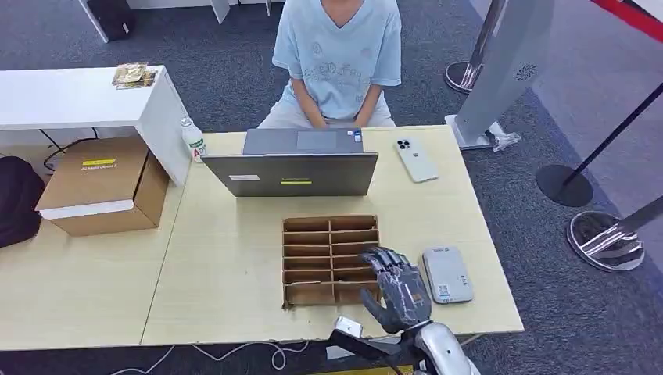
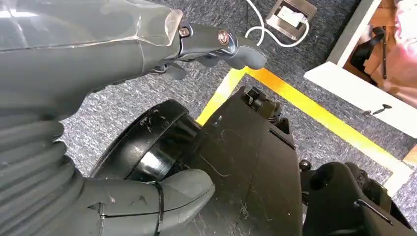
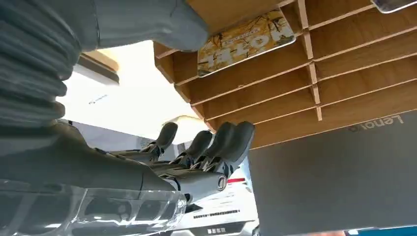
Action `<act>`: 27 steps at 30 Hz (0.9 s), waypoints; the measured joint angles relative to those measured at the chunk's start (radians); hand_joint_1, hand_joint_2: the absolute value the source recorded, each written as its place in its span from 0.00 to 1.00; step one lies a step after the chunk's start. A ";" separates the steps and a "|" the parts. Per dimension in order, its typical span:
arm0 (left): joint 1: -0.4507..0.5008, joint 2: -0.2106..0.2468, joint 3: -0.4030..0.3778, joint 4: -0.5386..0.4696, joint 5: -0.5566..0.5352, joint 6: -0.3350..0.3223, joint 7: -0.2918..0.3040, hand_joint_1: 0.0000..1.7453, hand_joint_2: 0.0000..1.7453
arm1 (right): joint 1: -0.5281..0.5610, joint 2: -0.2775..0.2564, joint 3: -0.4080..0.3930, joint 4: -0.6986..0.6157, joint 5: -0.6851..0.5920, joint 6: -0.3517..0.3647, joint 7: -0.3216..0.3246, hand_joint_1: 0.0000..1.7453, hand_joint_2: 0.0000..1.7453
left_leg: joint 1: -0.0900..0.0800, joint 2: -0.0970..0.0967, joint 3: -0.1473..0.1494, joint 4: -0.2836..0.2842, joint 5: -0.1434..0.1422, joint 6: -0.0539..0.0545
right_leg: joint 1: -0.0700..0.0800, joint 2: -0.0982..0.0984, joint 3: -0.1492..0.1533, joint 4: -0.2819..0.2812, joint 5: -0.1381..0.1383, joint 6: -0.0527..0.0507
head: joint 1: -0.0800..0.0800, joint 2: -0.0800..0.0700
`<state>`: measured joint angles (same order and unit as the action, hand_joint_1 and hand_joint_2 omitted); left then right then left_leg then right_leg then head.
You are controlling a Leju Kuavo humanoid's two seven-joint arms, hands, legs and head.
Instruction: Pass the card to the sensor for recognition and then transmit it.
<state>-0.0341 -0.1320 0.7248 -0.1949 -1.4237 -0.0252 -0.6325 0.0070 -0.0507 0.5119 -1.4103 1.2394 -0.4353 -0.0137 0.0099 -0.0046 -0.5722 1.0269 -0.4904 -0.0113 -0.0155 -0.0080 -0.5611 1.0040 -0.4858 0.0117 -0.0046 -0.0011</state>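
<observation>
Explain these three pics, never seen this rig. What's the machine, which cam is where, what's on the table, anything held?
It is a humanoid robot with two arms and fingered hands. The head view looks down on a table: a wooden rack, a grey sensor beside it, a laptop, a phone, a bottle and a person seated opposite. The right hand is over the rack's near right corner, holding nothing. The right wrist view shows a yellow card lying in a slot. The left wrist view shows the left hand hanging over the carpet, holding nothing.
</observation>
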 joint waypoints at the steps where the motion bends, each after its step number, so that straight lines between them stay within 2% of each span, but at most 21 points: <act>1: 0.000 0.000 0.000 0.000 0.000 0.000 0.000 0.00 1.00 | 0.000 0.002 0.000 0.001 0.000 0.000 0.000 0.43 1.00 | 0.000 0.000 0.000 0.000 0.000 0.000 | 0.000 0.000 0.000 0.000 0.000 0.000 | 0.000 0.000; 14: 0.001 -0.001 0.000 0.000 0.001 0.000 -0.005 0.00 1.00 | -0.007 0.013 0.000 0.010 0.003 0.000 0.000 0.36 1.00 | 0.000 0.000 0.000 0.000 0.000 0.000 | 0.000 0.000 0.000 0.000 0.000 0.000 | 0.000 0.000; 16: 0.001 -0.001 0.000 0.000 0.001 0.000 -0.006 0.00 1.00 | -0.007 0.013 0.000 0.010 0.013 -0.002 0.003 0.31 1.00 | 0.000 0.000 0.000 0.000 0.000 0.000 | 0.000 0.000 0.000 0.000 0.000 0.000 | 0.000 0.000; 20: 0.001 -0.002 0.000 0.000 0.001 0.000 -0.006 0.00 1.00 | -0.007 0.013 0.000 0.010 0.023 -0.003 0.008 0.30 1.00 | 0.000 0.000 0.000 0.000 0.000 0.000 | 0.000 0.000 0.000 0.000 0.000 0.000 | 0.000 0.000; 21: 0.001 -0.002 0.000 0.000 0.001 0.001 -0.007 0.00 1.00 | -0.007 0.013 0.000 0.010 0.024 -0.003 0.008 0.27 1.00 | 0.000 0.000 0.000 0.000 0.000 0.000 | 0.000 0.000 0.000 0.000 0.000 0.000 | 0.000 0.000; 27: 0.002 -0.003 0.000 0.000 0.001 0.001 -0.009 0.00 1.00 | -0.004 0.013 0.000 0.010 0.034 -0.004 0.014 0.27 1.00 | 0.000 0.000 0.000 0.000 0.000 0.000 | 0.000 0.000 0.000 0.000 0.000 0.000 | 0.000 0.000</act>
<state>-0.0321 -0.1350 0.7248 -0.1949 -1.4225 -0.0240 -0.6413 0.0031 -0.0374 0.5119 -1.4004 1.2734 -0.4395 0.0000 0.0098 -0.0046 -0.5722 1.0269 -0.4904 -0.0113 -0.0156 -0.0081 -0.5611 1.0040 -0.4858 0.0118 -0.0042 -0.0011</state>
